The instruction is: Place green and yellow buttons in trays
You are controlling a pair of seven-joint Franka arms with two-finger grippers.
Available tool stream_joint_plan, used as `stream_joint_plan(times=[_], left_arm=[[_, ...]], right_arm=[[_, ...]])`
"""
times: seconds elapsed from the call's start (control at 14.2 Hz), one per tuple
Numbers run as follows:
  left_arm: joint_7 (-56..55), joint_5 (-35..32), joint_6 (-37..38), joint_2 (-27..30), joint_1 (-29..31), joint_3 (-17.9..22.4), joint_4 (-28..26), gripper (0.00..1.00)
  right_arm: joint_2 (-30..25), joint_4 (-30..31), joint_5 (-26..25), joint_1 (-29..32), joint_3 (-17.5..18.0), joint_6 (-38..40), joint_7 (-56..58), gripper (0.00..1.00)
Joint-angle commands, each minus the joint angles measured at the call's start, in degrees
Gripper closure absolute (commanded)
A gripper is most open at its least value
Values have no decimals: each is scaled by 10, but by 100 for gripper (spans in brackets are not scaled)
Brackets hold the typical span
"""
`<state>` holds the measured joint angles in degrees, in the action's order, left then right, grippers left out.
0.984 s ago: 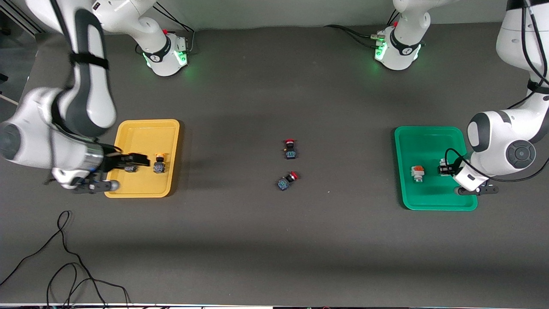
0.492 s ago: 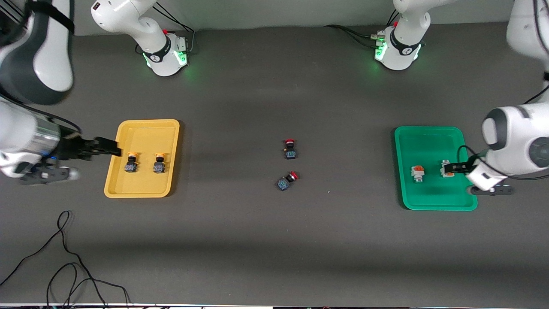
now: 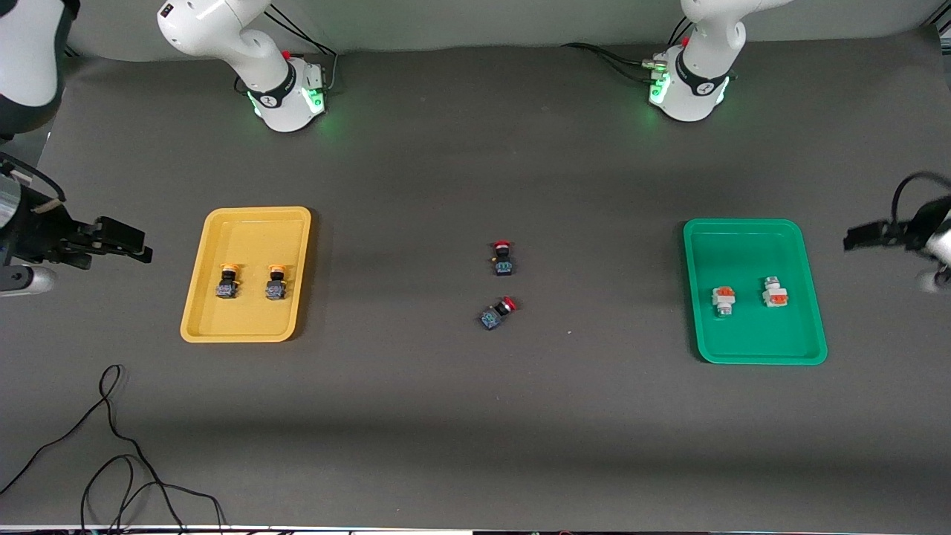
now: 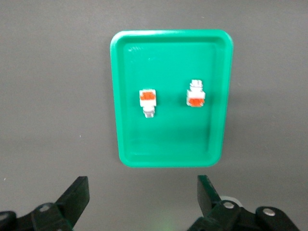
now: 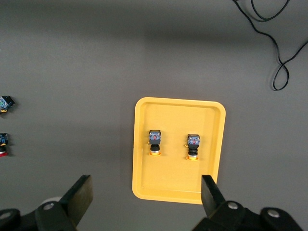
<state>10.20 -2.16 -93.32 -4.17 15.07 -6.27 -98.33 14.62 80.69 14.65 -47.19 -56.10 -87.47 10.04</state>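
Observation:
Two yellow-capped buttons [image 3: 227, 281] [image 3: 276, 282] lie in the yellow tray [image 3: 245, 234] toward the right arm's end. Two white buttons with orange blocks [image 3: 723, 299] [image 3: 774, 292] lie in the green tray [image 3: 743, 245] toward the left arm's end. My right gripper [image 3: 137, 245] is open and empty, up in the air outside the yellow tray, above the table. My left gripper [image 3: 854, 239] is open and empty, in the air outside the green tray. The left wrist view shows the green tray [image 4: 168, 57] past the open gripper [image 4: 143, 202]. The right wrist view shows the yellow tray [image 5: 178, 115] past the open gripper [image 5: 147, 199].
Two red-capped black switches [image 3: 503, 258] [image 3: 498, 313] lie on the dark mat at the table's middle. A black cable [image 3: 111, 446] loops on the mat near the front camera at the right arm's end. The arm bases [image 3: 286, 93] [image 3: 687, 85] stand at the back.
Both grippers have drawn back from their trays and risen, each leaving a button lying in its tray. The right moved out past the yellow tray, the left out past the green tray.

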Motion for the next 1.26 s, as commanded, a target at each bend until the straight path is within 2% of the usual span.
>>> stream_joint_plan(times=[0.0, 0.07, 0.14, 0.28, 0.42, 0.49, 0.7, 0.98, 1.05, 1.19], left_arm=[[1, 18, 43, 47, -27, -7, 0, 0], [-4, 25, 59, 54, -34, -8, 9, 0], [-10, 28, 78, 57, -49, -8, 21, 0], [-43, 29, 110, 58, -105, 9, 44, 0], [-68, 29, 124, 58, -157, 35, 59, 0], [-68, 29, 126, 58, -159, 35, 60, 0], [-67, 29, 129, 58, -158, 35, 61, 0], [-62, 29, 129, 58, -154, 35, 61, 0], [-62, 29, 129, 58, -154, 36, 61, 0], [-63, 28, 129, 58, -154, 35, 61, 0]], right_arm=[[-20, -1, -15, -2, 0, 11, 0, 0], [-20, -2, -15, 2, 2, 11, 1, 0], [-20, -1, -14, 32, 18, 13, 2, 0], [-29, -1, -17, 107, 99, 38, 3, 0], [-58, 2, -65, 208, 225, 40, 2, 0], [-68, 11, -88, 240, 270, 39, -4, 0], [-102, 66, -96, 313, 351, 15, -18, 0], [-166, 154, -130, 407, 481, -10, -101, 0], [-168, 154, -130, 420, 497, -15, -106, 0], [-167, 143, -130, 425, 499, -15, -105, 0]])
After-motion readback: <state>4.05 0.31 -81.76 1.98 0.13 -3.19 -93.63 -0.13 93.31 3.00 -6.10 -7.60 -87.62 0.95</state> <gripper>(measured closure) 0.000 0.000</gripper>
